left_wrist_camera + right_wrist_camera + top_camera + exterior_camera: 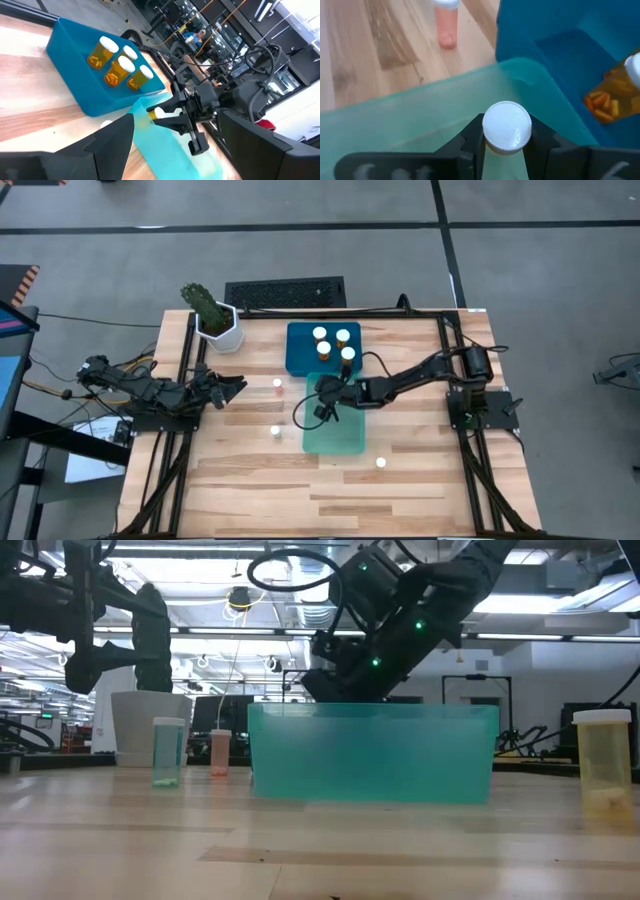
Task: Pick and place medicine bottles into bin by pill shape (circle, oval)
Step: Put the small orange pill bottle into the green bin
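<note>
My right gripper (325,390) is shut on a white-capped amber bottle (506,125) in the far end of the teal bin (335,430). The bottle also shows in the left wrist view (154,114). Several capped amber bottles (342,337) stand upright in the blue bin (300,360) just beyond. Three loose bottles stand on the table (277,383) (274,432) (381,463). My left gripper (236,386) waits open and empty at the table's left side. My right gripper pinches the bottle between its two fingers (470,137), at or just under the white cap (520,142). The fingers slant down from the table's right side. The bottle is down inside the teal bin; its body is hidden by the cap and fingers.
A white plant pot with a cactus (218,325) stands at the table's far left corner. A black keyboard (285,292) lies beyond the far edge. The two bins sit end to end in the middle; bare wood lies near the front edge (300,500).
</note>
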Controlling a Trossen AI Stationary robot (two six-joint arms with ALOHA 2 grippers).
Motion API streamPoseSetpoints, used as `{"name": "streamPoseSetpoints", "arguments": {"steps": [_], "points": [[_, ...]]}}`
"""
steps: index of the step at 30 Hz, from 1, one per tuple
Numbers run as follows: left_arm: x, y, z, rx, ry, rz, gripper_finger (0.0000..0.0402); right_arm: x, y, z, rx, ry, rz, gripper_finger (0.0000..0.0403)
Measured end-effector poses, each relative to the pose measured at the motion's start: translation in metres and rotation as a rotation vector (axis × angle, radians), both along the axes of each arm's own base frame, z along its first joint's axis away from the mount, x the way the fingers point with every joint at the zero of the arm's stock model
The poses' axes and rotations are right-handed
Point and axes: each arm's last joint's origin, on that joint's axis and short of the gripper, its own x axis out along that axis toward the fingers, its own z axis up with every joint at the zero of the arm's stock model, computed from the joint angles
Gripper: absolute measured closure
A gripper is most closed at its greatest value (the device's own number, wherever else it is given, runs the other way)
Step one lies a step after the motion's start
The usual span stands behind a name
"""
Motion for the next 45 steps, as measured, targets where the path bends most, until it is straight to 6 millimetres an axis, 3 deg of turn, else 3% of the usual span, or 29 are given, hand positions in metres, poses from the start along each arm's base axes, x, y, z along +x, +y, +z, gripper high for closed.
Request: {"name": "streamPoseSetpoints", "arguments": {"steps": [25,38,45], "points": [[0.000,0.000,0.000,0.000,0.000,0.000,0.0113,0.001,-0.004,-0.006,0.059,0.006,0.014,0.0291],[0.000,0.000,0.000,0.000,0.000,-0.001,0.0113,0.000,-0.008,-0.006,0.113,0.005,0.017,0.0181],[0.000,0.000,0.000,0.000,0.000,-0.001,0.0113,-0.002,-0.011,0.002,0.113,0.012,0.009,0.0163]]}}
